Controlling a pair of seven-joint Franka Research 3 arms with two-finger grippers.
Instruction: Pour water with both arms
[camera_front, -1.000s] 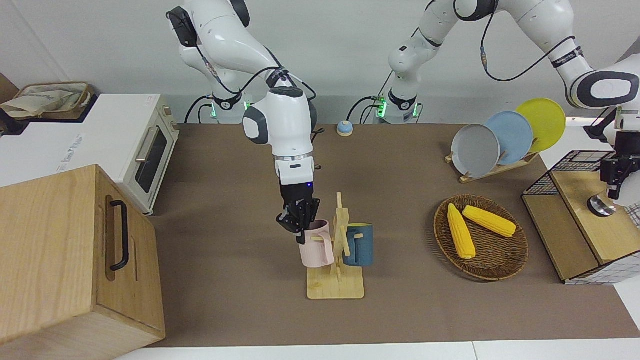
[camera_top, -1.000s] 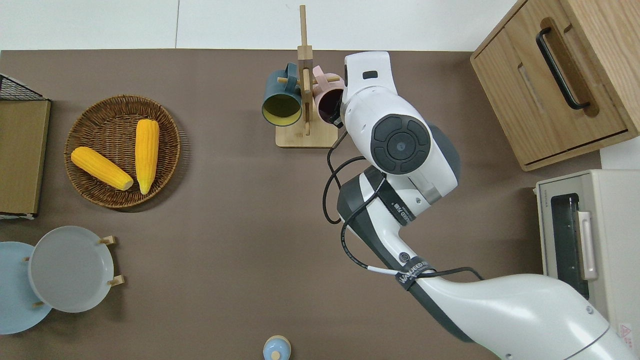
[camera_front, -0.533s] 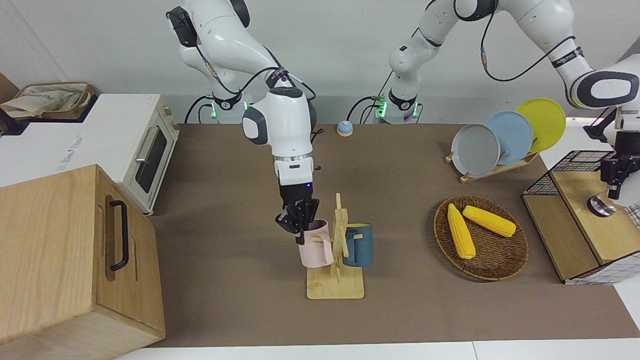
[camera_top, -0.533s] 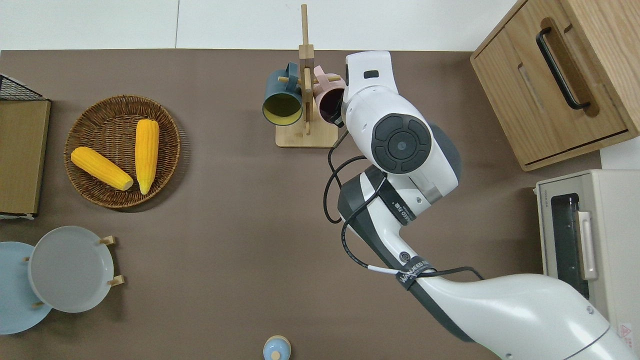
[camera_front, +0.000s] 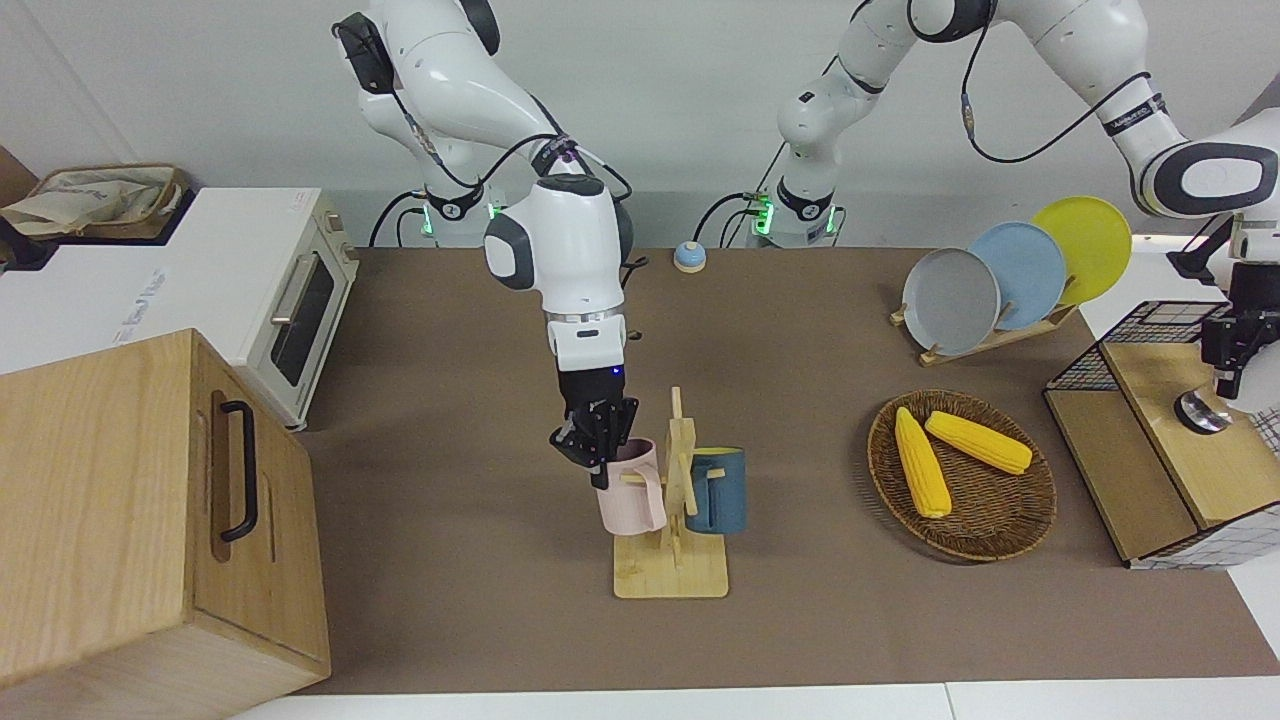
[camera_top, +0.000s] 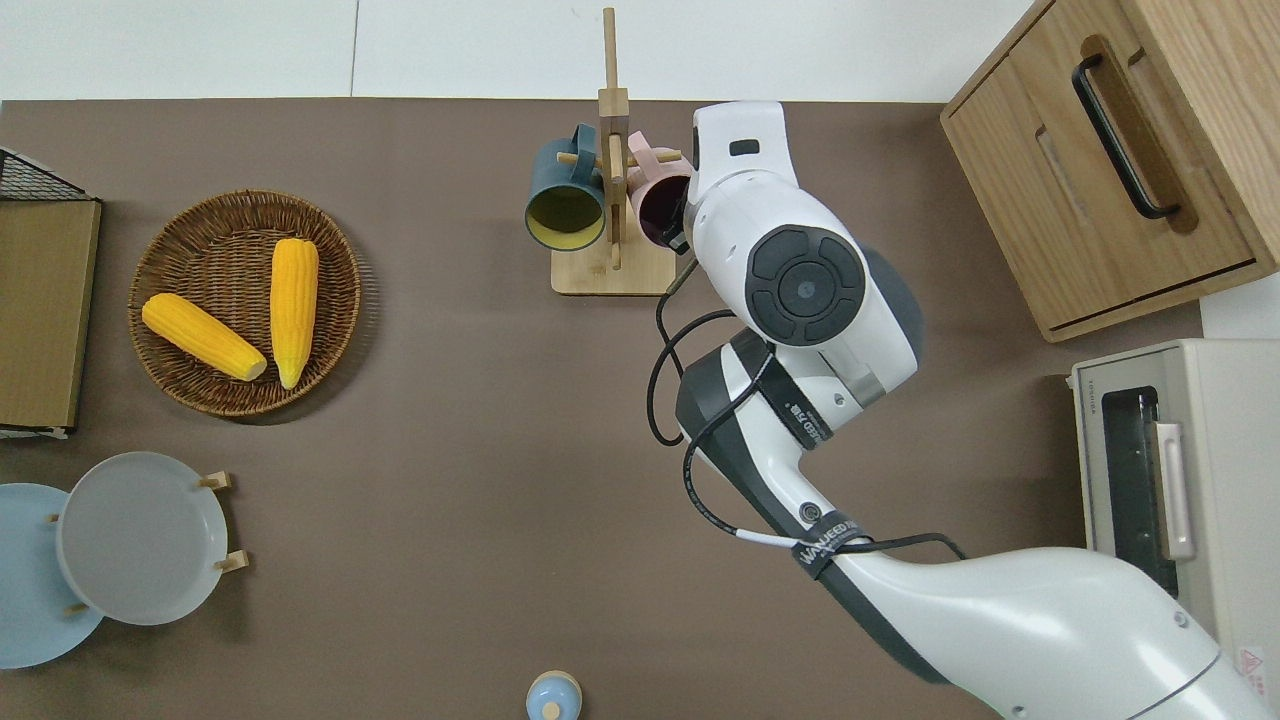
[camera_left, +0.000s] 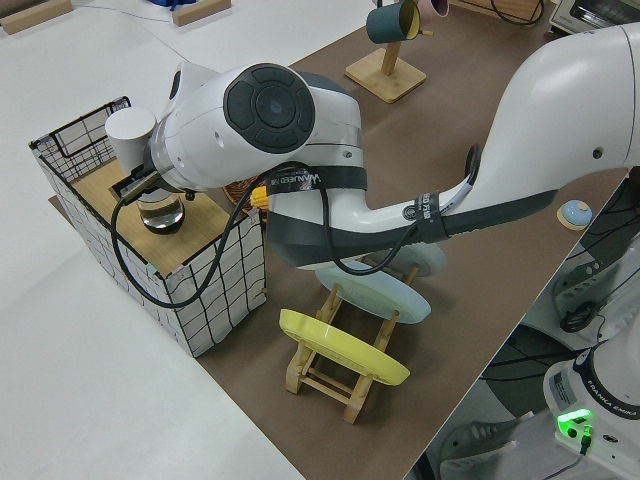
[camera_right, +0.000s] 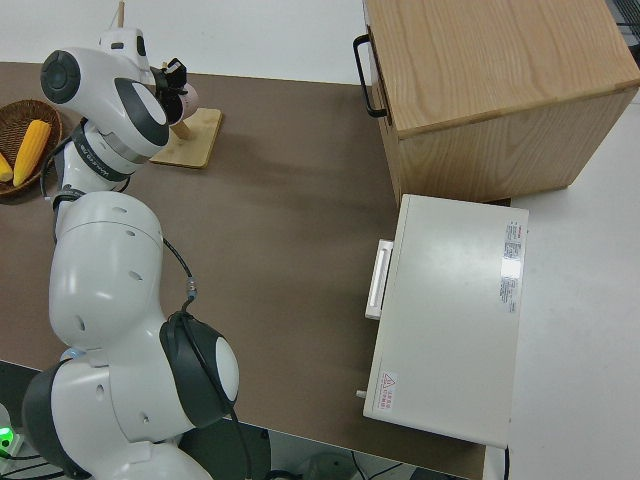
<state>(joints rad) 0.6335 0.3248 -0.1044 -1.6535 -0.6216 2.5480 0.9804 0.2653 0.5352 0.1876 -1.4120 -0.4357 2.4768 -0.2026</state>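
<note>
The right gripper (camera_front: 598, 455) sits at the centre of the front view, its jaws closed on the rim of the pink mug (camera_front: 633, 490), which hangs on the wooden mug rack (camera_front: 676, 560). A blue mug (camera_front: 717, 489) hangs on the rack's opposite peg, so the pink one is boxed in on that side by the upright post. From above, the rack sits at the top centre, close to the tabletop (camera_top: 450, 450) edge farthest from the robots. The whole lower middle of the overhead frame is bare brown surface, the widest open room there is.

At the left of the overhead frame the wicker basket (camera_top: 165, 300) holds two corn cobs (camera_top: 293, 310), with the plate rack (camera_top: 130, 535) below it. At the upper right the wooden cabinet (camera_top: 1110, 160) juts in, and the toaster oven (camera_top: 1170, 480) is under it.

The left gripper (camera_front: 1232, 345) is at the far right edge of the front view, holding a white cylinder with a shiny metal end over the wire crate (camera_left: 215, 270).
</note>
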